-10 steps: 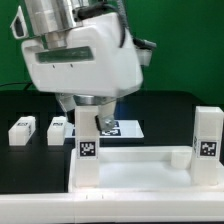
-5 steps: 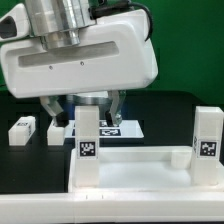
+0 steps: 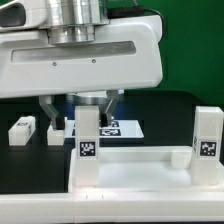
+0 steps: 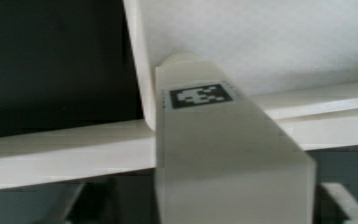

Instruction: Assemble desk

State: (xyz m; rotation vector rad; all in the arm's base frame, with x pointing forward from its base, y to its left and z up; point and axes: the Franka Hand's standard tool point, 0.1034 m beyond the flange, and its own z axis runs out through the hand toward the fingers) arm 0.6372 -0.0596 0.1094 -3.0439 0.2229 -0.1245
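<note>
At the exterior view's left, the first loose leg (image 3: 22, 130) and the second loose leg (image 3: 57, 130) lie flat on the bench (image 3: 170, 108), apart from each other and from the assembly; they appear to be waiting for fitting. Next stands the seated leg (image 3: 88, 138), upright in a corner socket of the desk top (image 3: 135, 160), which rests rim-up so that its sockets face the arm. The tool (image 3: 80, 122) is released; its jaws straddle this leg, one on each side, with a gap showing at both, so nothing is grasped. The straddle suggests a hold for tightening the leg; that is a judgement. The wrist view shows the same leg centred below the camera. The marker board (image 3: 125, 128) lies behind. The other seated leg (image 3: 207, 135) stands upright at the right corner.
</note>
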